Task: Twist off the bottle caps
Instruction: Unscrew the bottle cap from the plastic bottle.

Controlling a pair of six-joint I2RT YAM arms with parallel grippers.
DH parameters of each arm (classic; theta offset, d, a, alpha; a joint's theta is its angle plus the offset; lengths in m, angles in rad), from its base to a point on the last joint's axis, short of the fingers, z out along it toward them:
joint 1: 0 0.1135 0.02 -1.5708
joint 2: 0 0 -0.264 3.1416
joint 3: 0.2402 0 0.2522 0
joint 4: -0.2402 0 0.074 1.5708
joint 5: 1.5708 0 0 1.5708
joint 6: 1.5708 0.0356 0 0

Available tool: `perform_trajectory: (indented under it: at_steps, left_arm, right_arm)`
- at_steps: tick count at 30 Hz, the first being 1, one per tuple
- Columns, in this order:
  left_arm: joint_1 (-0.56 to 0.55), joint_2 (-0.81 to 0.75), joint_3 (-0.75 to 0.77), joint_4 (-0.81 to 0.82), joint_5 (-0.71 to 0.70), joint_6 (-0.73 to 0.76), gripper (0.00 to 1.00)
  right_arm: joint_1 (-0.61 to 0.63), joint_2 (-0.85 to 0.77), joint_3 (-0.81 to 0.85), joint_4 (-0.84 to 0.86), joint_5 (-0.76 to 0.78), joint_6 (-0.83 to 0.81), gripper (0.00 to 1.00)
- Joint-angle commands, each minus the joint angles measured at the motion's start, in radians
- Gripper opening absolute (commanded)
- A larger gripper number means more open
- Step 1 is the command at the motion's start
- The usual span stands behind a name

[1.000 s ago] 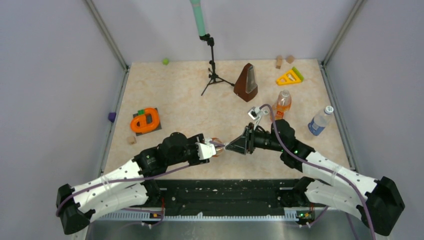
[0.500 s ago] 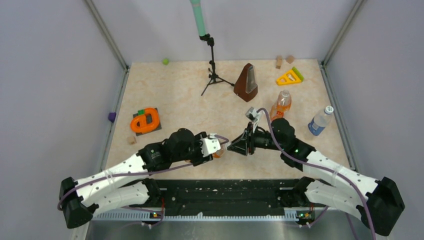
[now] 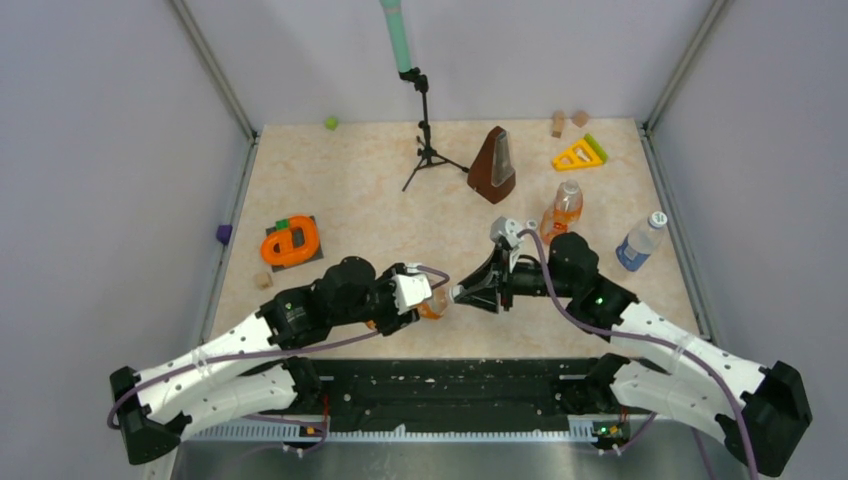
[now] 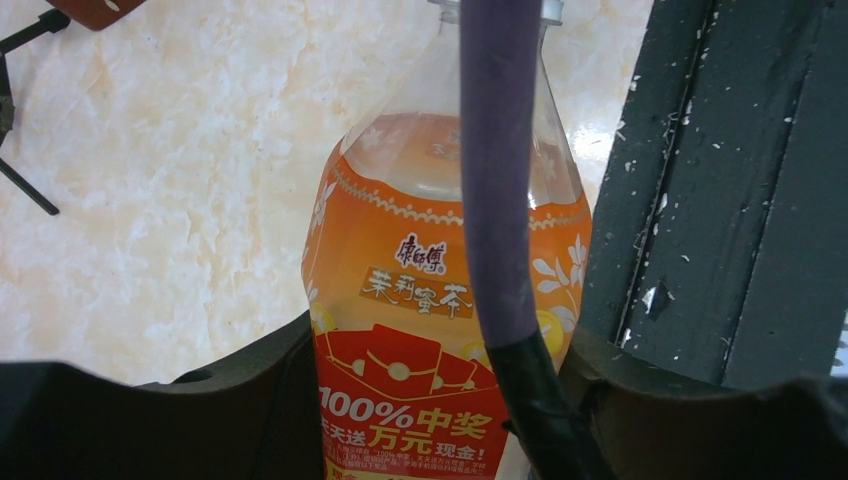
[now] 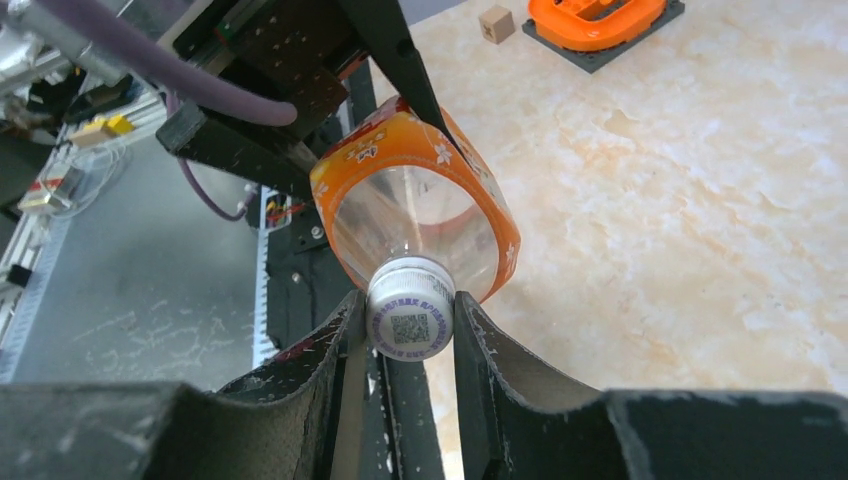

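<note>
My left gripper (image 3: pixel 425 300) is shut on the squat orange bottle (image 4: pixel 440 330) and holds it sideways near the table's front edge, neck toward the right arm. My right gripper (image 3: pixel 458 295) is shut on its white cap (image 5: pixel 410 320), which carries a QR code; the fingers (image 5: pixel 340 350) press on both sides of the cap. The bottle also shows in the right wrist view (image 5: pixel 420 215). A slim orange bottle (image 3: pixel 566 207) stands at mid right, its cap off. A clear bottle with a blue label (image 3: pixel 638 243) and a white cap (image 3: pixel 658 218) stands further right.
A brown metronome (image 3: pixel 493 163) and a black tripod (image 3: pixel 425 130) stand at the back. A yellow triangle (image 3: pixel 579 153) and wooden blocks (image 3: pixel 558 122) lie at the back right. An orange ring on a dark plate (image 3: pixel 291 242) lies at the left, a small wooden block (image 3: pixel 263 280) near it.
Both arms have risen slightly with the bottle held between them. The right wrist has turned a little on the cap.
</note>
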Motion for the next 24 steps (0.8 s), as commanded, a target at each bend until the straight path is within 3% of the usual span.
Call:
perform_trajectory:
  at_steps: [1, 8, 10, 13, 17, 24]
  left_arm:
    - [0.016, -0.03, 0.08, 0.103, 0.021, -0.05, 0.0]
    - [0.016, -0.011, 0.097, 0.092, 0.062, -0.054, 0.0]
    - [0.016, 0.0, 0.098, 0.085, 0.034, -0.051, 0.0]
    - [0.016, 0.011, 0.076, 0.096, -0.063, -0.013, 0.0]
    - [0.014, 0.013, 0.029, 0.119, -0.181, 0.041, 0.0]
    - [0.013, -0.017, -0.044, 0.222, -0.267, 0.138, 0.0]
  right_arm:
    - [0.012, -0.025, 0.051, -0.064, -0.165, -0.1, 0.0]
    - [0.012, -0.043, 0.066, -0.13, -0.161, -0.187, 0.0]
    - [0.013, -0.043, 0.072, -0.135, -0.131, -0.185, 0.09]
    - [0.012, -0.05, 0.072, -0.115, -0.055, -0.133, 0.34]
    - [0.012, -0.08, 0.032, 0.002, 0.07, 0.004, 0.58]
    - [0.011, -0.101, -0.001, 0.082, 0.295, 0.252, 0.59]
